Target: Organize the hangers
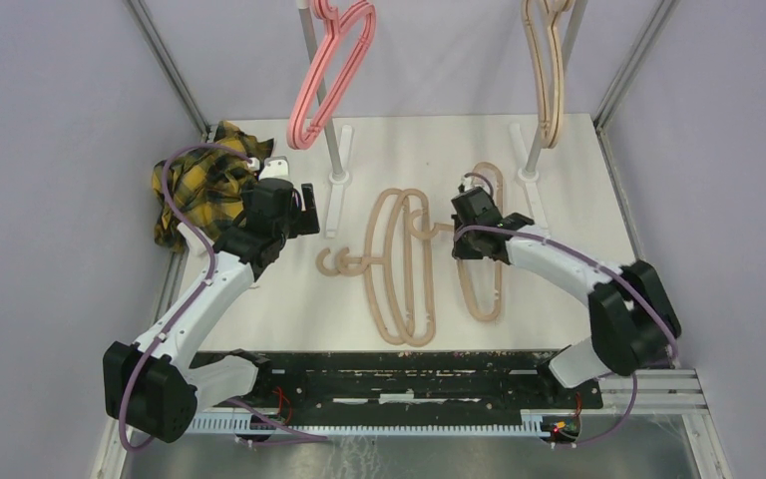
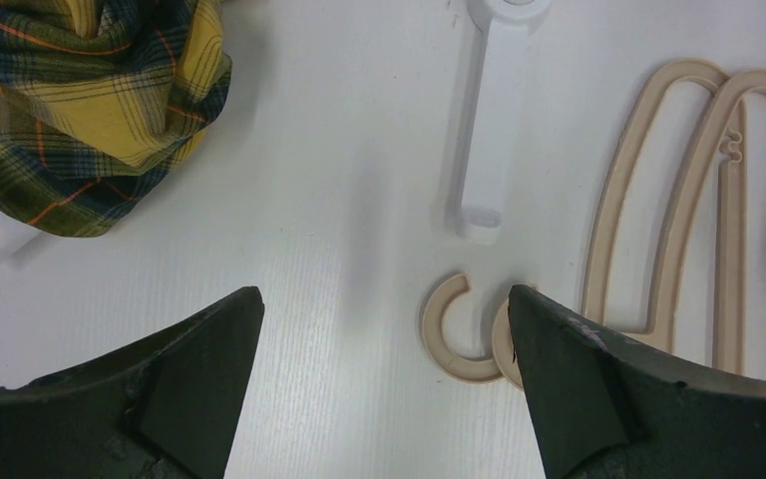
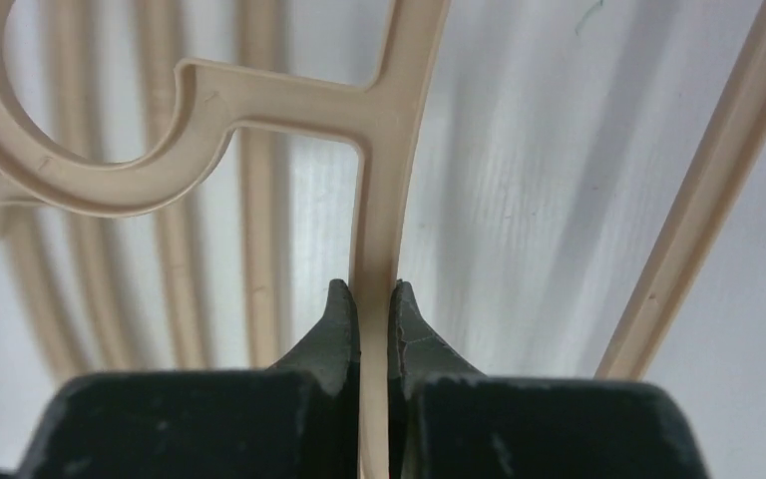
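White surface (image 1: 578,180) below: my right jaws are clamped on a beige hanger (image 3: 379,200), on its thin bar with the hook just ahead. It looks stiff, light and slick. My left jaws stand apart, empty.

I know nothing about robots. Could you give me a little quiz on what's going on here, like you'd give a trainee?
1. True or false: the right claw is shut on a beige hanger.
2. The hanger hung at upper left is: A pink, B blue, C green?
3. What soft thing lies near the left claw?
Key: 1 true; 2 A; 3 a plaid cloth.
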### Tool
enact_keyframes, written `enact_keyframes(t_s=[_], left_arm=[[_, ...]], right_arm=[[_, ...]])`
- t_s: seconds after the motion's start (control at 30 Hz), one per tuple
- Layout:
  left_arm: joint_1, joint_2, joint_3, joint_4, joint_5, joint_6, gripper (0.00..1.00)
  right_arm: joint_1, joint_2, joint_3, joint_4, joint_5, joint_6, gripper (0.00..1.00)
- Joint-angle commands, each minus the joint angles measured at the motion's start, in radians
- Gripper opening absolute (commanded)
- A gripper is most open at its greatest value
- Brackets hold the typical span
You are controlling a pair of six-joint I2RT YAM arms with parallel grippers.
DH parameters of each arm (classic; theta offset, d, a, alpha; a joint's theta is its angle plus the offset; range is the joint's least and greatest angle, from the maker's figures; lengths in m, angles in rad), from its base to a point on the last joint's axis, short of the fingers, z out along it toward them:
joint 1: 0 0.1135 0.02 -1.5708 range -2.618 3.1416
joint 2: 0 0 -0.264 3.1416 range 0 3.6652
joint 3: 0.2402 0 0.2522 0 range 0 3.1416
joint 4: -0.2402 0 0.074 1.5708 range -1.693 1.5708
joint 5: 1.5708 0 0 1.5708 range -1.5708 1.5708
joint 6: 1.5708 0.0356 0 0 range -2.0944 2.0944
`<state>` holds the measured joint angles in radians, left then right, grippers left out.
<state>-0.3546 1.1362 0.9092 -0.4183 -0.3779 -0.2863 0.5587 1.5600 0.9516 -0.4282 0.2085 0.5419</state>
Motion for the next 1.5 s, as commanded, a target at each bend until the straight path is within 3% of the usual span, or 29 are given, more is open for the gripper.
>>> enact_keyframes(t_s=[0.0,0.13,0.37,0.6,0.8,0.93,1.1,1.47], left_arm=[[0.006,0.0,0.016,0.025,0.015,0.052,0.99],[0.006,0.006,0.019,0.03,0.014,0.052,0.99],[0.006,0.019,0.032,0.032,0.021,0.05,0.99],[0.006,0.01,0.033,0.032,0.025,0.052,0.99],[0.006,-0.01,0.02,0.032,0.014,0.059,0.99],[0.006,-0.011,0.018,0.031,0.012,0.06,0.99],[0.006,-0.011,0.021,0.032,0.012,0.061,0.99],[0.006,-0.009,0.015,0.033,0.006,0.067,0.99]], right_arm=[[-0.001,-0.212,0.129,-0.045,-0.153,0.027,0.01],[-0.006,-0.233,0.282,-0.03,-0.294,0.084,0.0],[-0.031,-0.11,0.538,0.144,-0.454,0.257,0.01],[-0.065,0.075,0.845,0.293,-0.506,0.444,0.01],[-0.106,0.208,1.011,0.412,-0.542,0.624,0.01],[-0.135,0.27,1.088,0.477,-0.548,0.717,0.01],[-0.144,0.352,1.208,0.394,-0.52,0.744,0.01],[-0.14,0.393,1.186,0.352,-0.499,0.771,0.01]])
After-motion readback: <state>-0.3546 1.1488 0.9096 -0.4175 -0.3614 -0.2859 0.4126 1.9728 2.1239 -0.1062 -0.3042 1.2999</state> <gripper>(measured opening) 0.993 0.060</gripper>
